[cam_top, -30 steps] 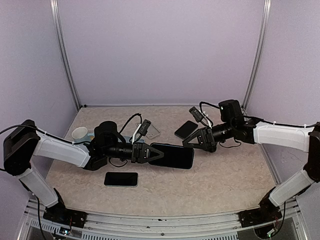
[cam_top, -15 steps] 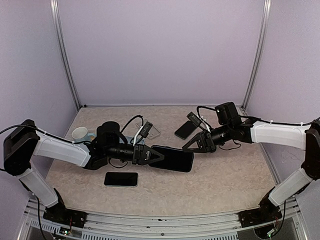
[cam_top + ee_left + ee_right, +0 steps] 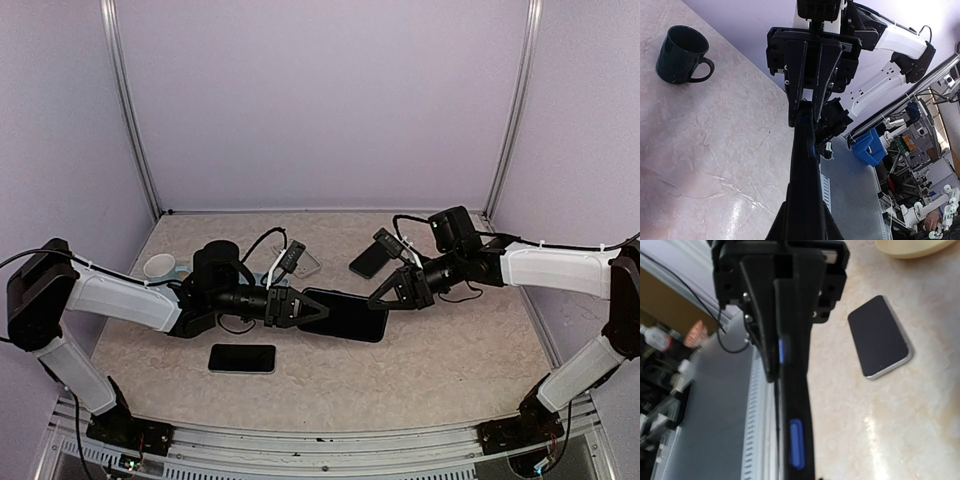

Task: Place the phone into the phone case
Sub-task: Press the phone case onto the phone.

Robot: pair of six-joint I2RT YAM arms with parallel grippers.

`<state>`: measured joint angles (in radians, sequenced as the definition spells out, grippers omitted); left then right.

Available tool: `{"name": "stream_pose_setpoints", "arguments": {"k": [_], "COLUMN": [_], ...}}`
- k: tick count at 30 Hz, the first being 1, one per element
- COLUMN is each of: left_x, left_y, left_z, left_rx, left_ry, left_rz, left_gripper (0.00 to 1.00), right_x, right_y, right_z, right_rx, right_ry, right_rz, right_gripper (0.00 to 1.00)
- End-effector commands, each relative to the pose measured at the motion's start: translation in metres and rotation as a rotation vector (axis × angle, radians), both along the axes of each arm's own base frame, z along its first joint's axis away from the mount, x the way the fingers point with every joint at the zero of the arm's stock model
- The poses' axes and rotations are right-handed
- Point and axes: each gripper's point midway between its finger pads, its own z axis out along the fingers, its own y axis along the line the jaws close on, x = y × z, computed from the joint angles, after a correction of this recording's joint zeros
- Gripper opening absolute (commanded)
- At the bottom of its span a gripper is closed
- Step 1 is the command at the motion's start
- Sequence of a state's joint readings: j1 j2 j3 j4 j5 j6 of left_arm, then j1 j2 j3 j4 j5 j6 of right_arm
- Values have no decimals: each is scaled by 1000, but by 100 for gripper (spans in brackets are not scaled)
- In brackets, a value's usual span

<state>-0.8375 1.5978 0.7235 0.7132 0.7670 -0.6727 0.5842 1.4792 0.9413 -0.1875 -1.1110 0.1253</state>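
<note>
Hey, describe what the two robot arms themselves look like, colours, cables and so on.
The left arm and right arm both have smooth white shells on their long links, with black joints, black wrist blocks and black, angular, wedge-shaped jaws. Thin black cables loop off each wrist, and one trails along each white link. No markings are legible.

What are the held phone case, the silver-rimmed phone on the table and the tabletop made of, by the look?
Phone case: matte black edge with blue moulded buttons, probably soft plastic or rubber.
Phone: glossy dark front, likely glass; silvery rim, metal or painted plastic.
Tabletop: beige marbled pattern with shiny glare, likely laminate.
</note>
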Motion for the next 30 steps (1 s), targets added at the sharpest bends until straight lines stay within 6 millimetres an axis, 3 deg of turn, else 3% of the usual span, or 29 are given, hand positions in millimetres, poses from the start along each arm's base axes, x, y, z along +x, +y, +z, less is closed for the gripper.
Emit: {"name": "stream_pose_setpoints", "arguments": {"k": [1, 3, 5, 9, 12, 18, 25, 30], "left_x": [9, 11, 10, 6, 1, -4, 3, 11], "left_y": [-3, -3, -4, -4, -3, 1, 3, 6], "left_z": [41, 41, 40, 39, 41, 43, 42, 44], "left_rx": [-101, -100, -101, -100, -105, -105, -94, -103], "left_ry": [-85, -72, -69, -80, -100, -124, -117, -117], "left_rz": [29, 32, 25, 4, -10, -17, 24, 59], "left_gripper": [0, 8, 9, 0, 0, 0, 0, 0], "right_x": [15, 20, 20, 4, -3, 0, 9, 16], "right_y": [-2, -4, -4, -2, -8, -20, -24, -26], "right_z": [-7, -5, 1, 17, 30, 43, 48, 37], "right_rx": [-79, -92, -80, 19, 113, 174, 147, 99], "right_ry": [-70, -114, -136, -94, -24, 82, 54, 43], "right_rz": [-84, -114, -118, -31, 29, 27, -48, -109], "right_gripper": [0, 0, 0, 0, 0, 0, 37, 53]}}
